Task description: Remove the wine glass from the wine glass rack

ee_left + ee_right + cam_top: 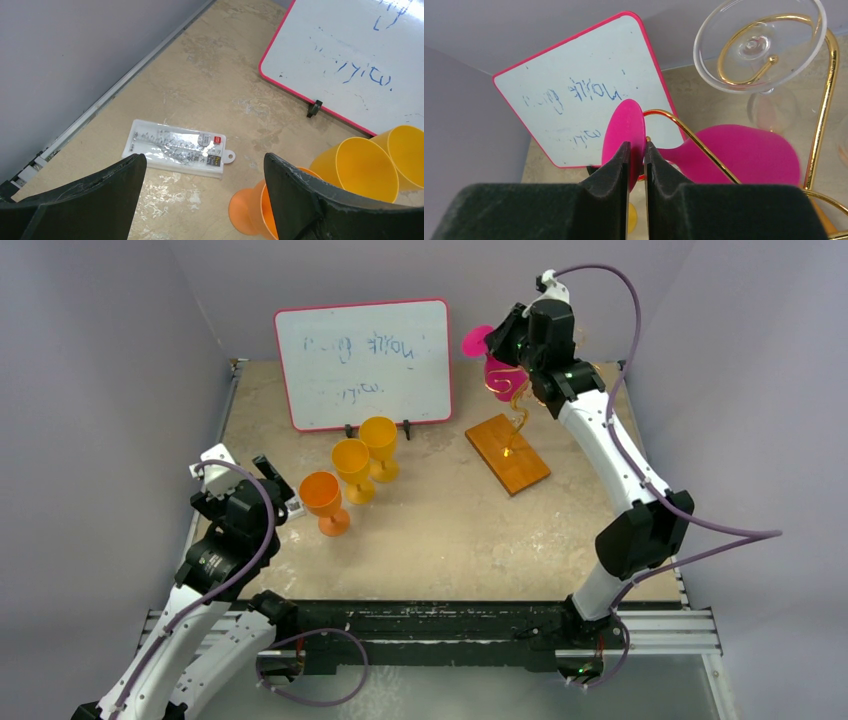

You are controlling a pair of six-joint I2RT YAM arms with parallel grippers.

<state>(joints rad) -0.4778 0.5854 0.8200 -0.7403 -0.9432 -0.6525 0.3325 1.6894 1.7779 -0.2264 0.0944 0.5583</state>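
The wine glass rack (pixel 518 405) is a gold wire stand on an orange-brown wooden base (pixel 507 453) at the back right. A pink wine glass (pixel 497 375) hangs bowl-down on one of its scroll arms. My right gripper (pixel 497 338) is up at the glass's foot. In the right wrist view its fingers (pixel 624 155) pinch the round pink foot (pixel 624 125) edge-on, and the pink bowl (pixel 744 155) sits behind a gold arm (pixel 824 110). My left gripper (pixel 205 165) hovers open and empty over the table at the left (pixel 243 465).
A clear wine glass (pixel 759 45) hangs on another scroll of the rack. A red-framed whiteboard (pixel 363 363) stands at the back. Three orange and yellow goblets (pixel 352 468) stand mid-table, close to my left gripper. A white packet (pixel 175 148) lies flat beneath it.
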